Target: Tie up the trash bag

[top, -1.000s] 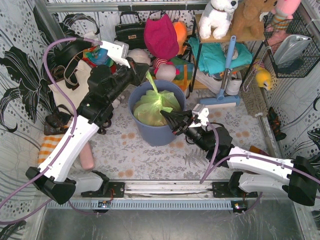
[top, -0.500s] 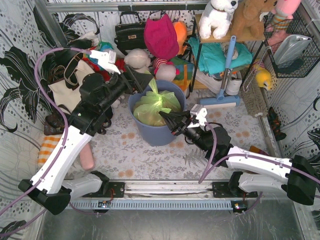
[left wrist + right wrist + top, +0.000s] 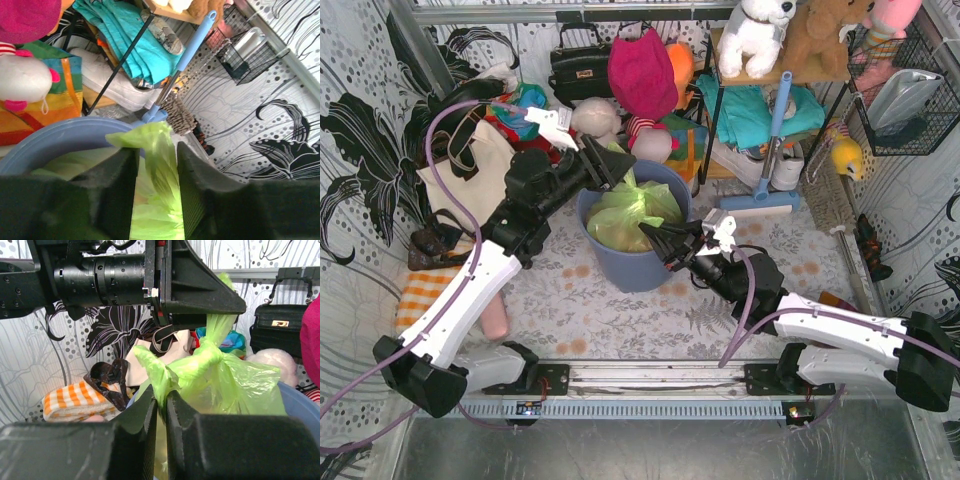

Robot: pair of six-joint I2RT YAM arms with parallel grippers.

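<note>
The trash bag (image 3: pixel 632 208), translucent light green, sits in the blue-grey bin (image 3: pixel 620 268); its neck is drawn into a knot (image 3: pixel 207 352) with a tail standing up. My left gripper (image 3: pixel 618 166) hovers over the bin's far-left rim, open, its fingers straddling the tail (image 3: pixel 161 142) with a gap on one side. In its wrist view the left gripper (image 3: pixel 156 150) frames that green strand. My right gripper (image 3: pixel 658 240) reaches in from the near-right rim. Seen from its wrist, the right gripper (image 3: pixel 161 396) is shut on a side flap of the bag (image 3: pixel 150 362).
Behind the bin are a black handbag (image 3: pixel 580 65), a pink bag (image 3: pixel 642 70), plush toys and a shelf with teal cloth (image 3: pixel 750 112). A blue-handled squeegee (image 3: pixel 775 150) leans at right. A canvas tote (image 3: pixel 470 175) and an orange checked cloth (image 3: pixel 418 295) lie at left.
My left gripper let go of the tail, opened wide, then partly closed again around it, moving right toward the bin. The right gripper stayed put, its jaws easing slightly.
</note>
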